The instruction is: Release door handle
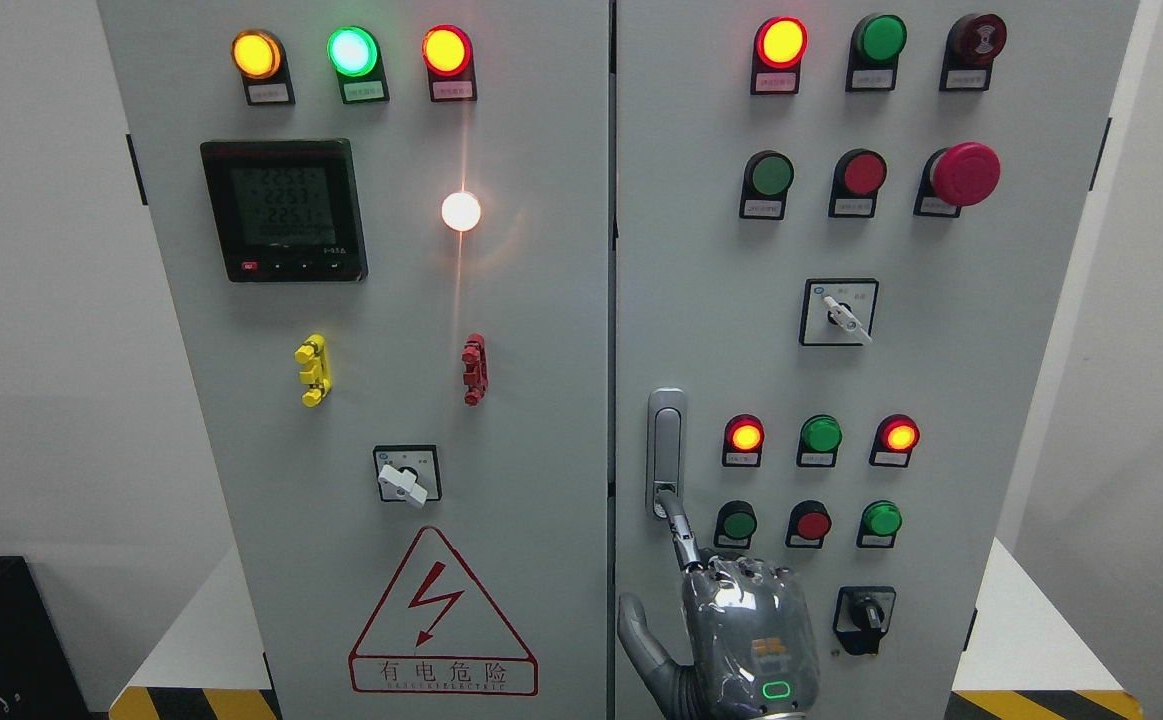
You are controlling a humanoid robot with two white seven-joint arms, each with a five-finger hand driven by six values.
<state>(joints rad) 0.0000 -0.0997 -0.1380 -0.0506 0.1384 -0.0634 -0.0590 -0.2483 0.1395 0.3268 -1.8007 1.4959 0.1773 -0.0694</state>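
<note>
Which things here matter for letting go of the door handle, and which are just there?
In the job:
door handle
right hand, one finger at the handle's lower end

Just there:
indicator lamps
digital meter
red mushroom button
rotary switches
warning triangle

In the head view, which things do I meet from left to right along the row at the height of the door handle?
White rotary switch → door handle → red lamp → green button → second red lamp.
</note>
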